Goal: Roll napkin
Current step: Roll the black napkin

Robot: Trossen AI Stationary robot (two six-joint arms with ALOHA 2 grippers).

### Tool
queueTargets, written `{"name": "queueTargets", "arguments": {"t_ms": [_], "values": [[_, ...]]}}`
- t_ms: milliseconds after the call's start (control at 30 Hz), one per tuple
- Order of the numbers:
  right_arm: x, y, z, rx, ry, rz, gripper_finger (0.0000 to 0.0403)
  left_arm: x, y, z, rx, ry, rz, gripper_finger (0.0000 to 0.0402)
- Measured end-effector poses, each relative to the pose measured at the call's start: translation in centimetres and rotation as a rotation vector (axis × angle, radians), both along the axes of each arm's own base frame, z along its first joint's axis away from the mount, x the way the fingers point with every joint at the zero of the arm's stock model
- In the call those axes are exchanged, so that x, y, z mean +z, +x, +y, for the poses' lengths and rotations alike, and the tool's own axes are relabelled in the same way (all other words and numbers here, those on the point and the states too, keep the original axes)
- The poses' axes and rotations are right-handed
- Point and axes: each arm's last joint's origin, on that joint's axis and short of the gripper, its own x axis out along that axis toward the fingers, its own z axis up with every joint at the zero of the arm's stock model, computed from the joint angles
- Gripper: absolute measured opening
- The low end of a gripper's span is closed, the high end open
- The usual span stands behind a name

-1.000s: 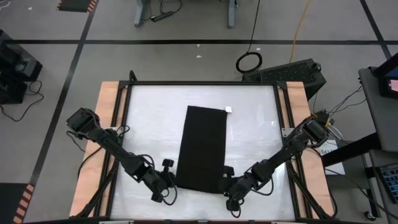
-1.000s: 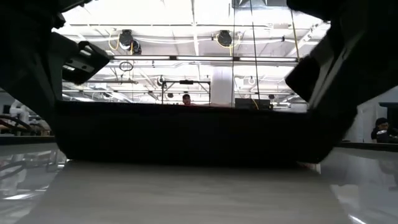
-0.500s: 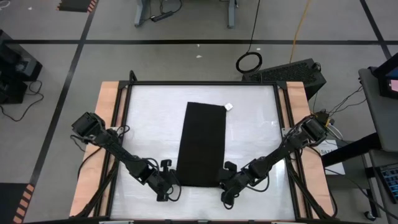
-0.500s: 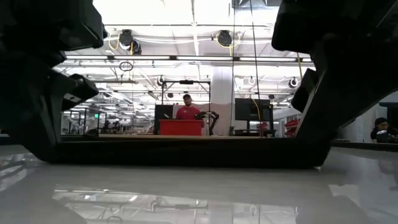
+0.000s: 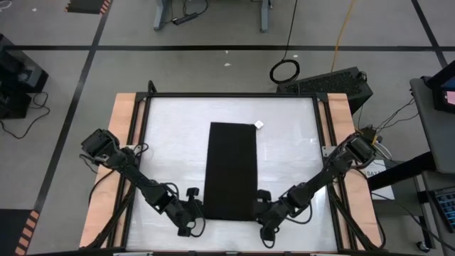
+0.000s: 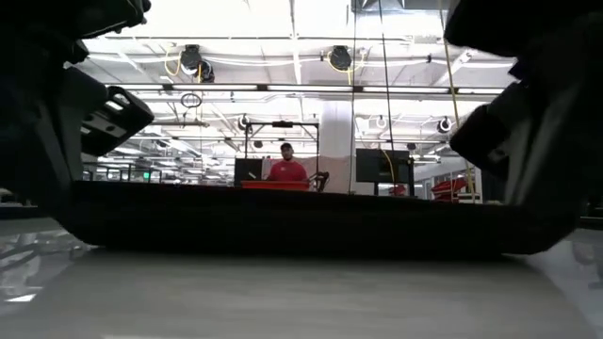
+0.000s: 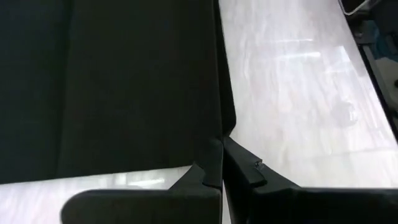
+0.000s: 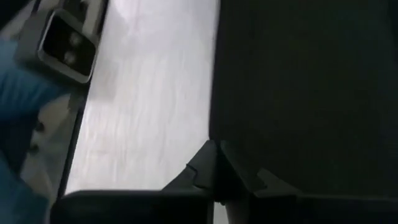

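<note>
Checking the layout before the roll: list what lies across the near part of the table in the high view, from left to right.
Left gripper at the napkin's near left corner → napkin, a long black strip → right gripper at its near right corner.

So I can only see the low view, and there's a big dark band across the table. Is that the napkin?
Observer: Yes. From above, the napkin is a long black strip, and you are facing its short near end.
Operator: Which hand is at which corner?
Observer: The left hand is at the near left corner, and the right hand is at the near right one.
Operator: Are they pinching it?
Observer: Yes. Both wrist views show the fingers closed on the cloth's edge.
</note>
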Motion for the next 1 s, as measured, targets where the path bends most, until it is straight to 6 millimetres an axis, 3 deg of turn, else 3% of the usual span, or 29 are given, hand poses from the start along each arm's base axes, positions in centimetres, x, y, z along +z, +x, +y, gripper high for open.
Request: {"name": "queueTargets", "arguments": {"t_ms": [133,300,533,1000], "values": [[-0.1,-0.4,0.5,0.157,-0.109,-0.037,0.0036,-0.1,0.0,0.0,-0.043,0.043,-0.005,0.0002],[-0.2,-1.0,1.0,0.284,-0.255,-0.084,0.0098,-0.1,0.1,0.2,-0.075,0.056,-0.005,0.0002],[0.1,-1.1,1.4,0.246,-0.295,-0.145,0.0171,-0.2,0.2,0.2,-0.123,-0.04,0.056,0.0002],[0.5,-1.5,2.6,0.194,-0.221,-0.187,0.0161,0.4,1.4,0.8,-0.019,-0.152,0.006,0.0002]]}}
